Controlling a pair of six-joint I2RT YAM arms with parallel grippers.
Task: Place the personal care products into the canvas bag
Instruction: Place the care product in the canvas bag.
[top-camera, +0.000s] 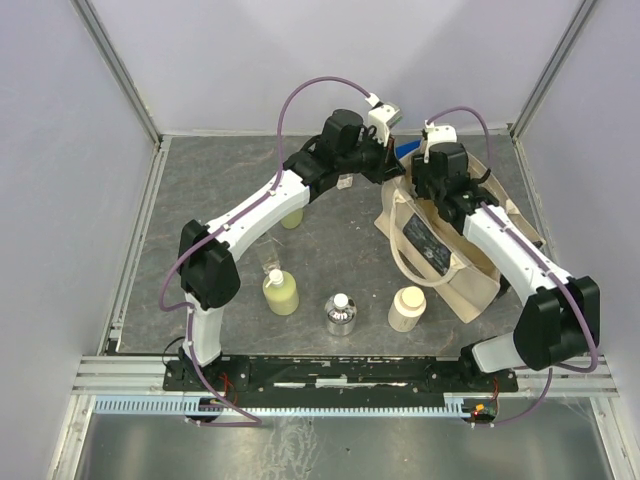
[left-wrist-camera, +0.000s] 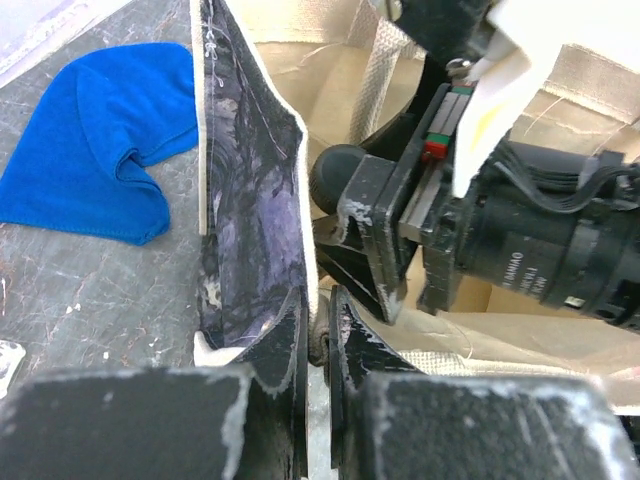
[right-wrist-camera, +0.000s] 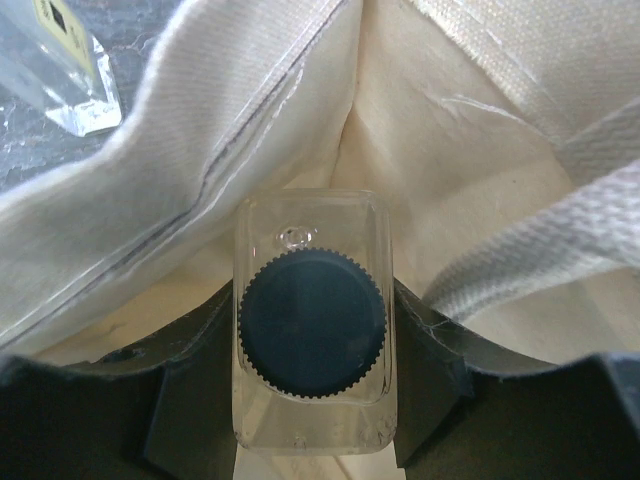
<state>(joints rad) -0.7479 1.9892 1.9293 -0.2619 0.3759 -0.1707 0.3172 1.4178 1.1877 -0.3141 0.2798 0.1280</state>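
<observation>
Right end effector (right-wrist-camera: 312, 415) clasps the black-capped bottle (right-wrist-camera: 310, 325), bottom-first inside the canvas bag (right-wrist-camera: 450, 150). Left end effector (left-wrist-camera: 320, 345) pinches its rim.

1. Bag (top-camera: 468, 290) lies on the table (top-camera: 210, 180), right side; cloth (top-camera: 408, 150) behind it.
2. Along the near side, left to right: tall bottle (top-camera: 281, 293), squat bottle (top-camera: 341, 315), jar (top-camera: 407, 308).
3. Second bottle (top-camera: 291, 216) behind the tall one.
4. Flat bottle (right-wrist-camera: 310, 325) inside the bag's mouth, between right gripper (right-wrist-camera: 310, 410) fingers.
</observation>
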